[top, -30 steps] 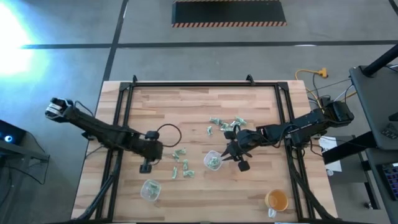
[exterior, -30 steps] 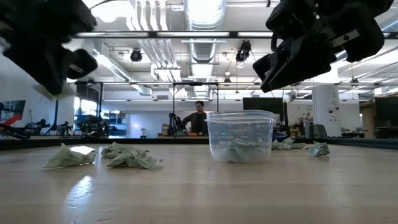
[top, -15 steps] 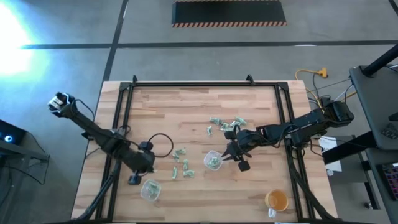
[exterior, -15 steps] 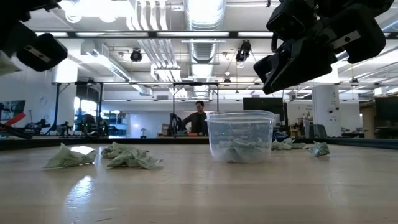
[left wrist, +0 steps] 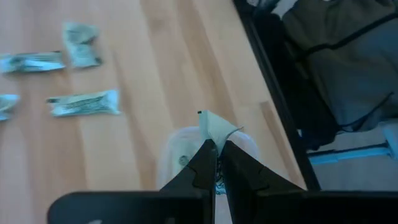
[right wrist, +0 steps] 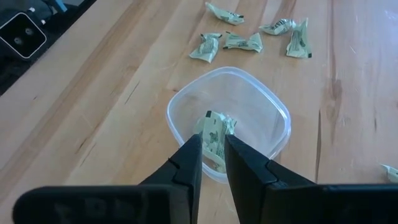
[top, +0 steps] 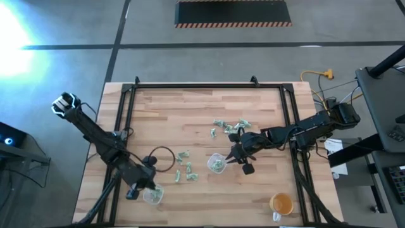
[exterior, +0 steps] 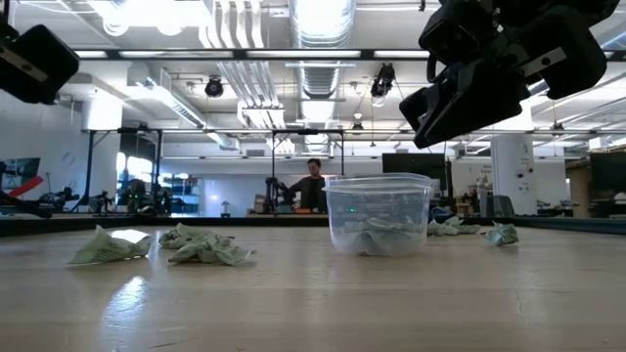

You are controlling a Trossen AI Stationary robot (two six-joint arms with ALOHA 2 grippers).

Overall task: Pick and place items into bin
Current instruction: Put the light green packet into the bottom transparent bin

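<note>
Small green-and-white wrappers lie loose on the wooden table in two groups [top: 183, 166] [top: 231, 125]. My left gripper [left wrist: 216, 148] is shut on one wrapper [left wrist: 214, 127] just above a clear cup [top: 154, 196] near the table's near left corner. My right gripper [right wrist: 213, 144] is slightly open and empty over a second clear cup [right wrist: 261, 106] at mid-table. That cup [exterior: 379, 215] stands on its base with wrappers on its bottom. My left gripper pinches the wrapper's upper end [left wrist: 212, 138] between its two fingertips, slanting down from above. The wrapper sticks out past the tips, clear of the cup below. My right gripper has nothing between its two fingers, slanting down. A wrapper lies inside the cup.
An orange cup [top: 281, 204] stands at the near right corner. A black cable loop [top: 163, 158] hangs by my left arm. Black frame rails [top: 126, 120] run along the table's left and right sides. A person stands in the room behind [exterior: 313, 186].
My left gripper has swung toward the table's near edge and a little left, away from the loose wrappers, and now stands over the near-left clear cup.
</note>
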